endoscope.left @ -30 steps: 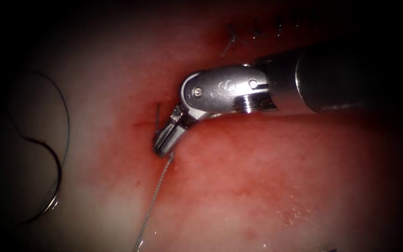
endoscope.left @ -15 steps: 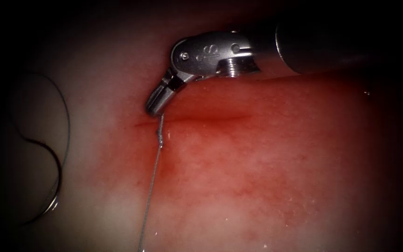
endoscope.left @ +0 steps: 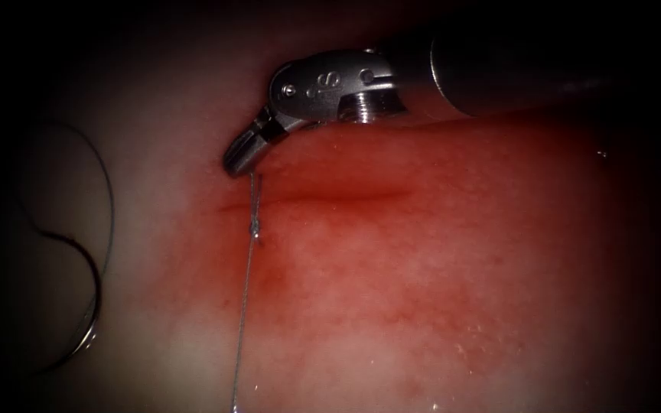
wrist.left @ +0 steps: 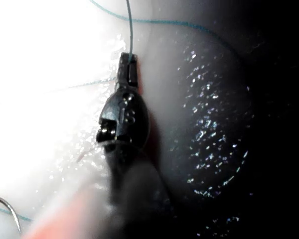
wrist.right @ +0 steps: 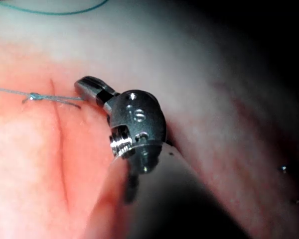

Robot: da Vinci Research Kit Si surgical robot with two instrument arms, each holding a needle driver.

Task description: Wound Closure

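Right claw [endoscope.left: 237,163], polished steel, is clamped on the thread [endoscope.left: 248,252] just above the cut [endoscope.left: 323,197] at upper centre. Thread runs taut, knot [endoscope.left: 255,226] below the cut. Left claw [wrist.left: 128,64] grips thread too. Curved needle [endoscope.left: 89,306] lies free at lower left on glossy wet tissue [endoscope.left: 422,291].

The right tool [endoscope.left: 240,162] enters from the right, wrist bent down-left, jaws closed. The left tool [wrist.left: 128,64] extends straight, jaws closed.
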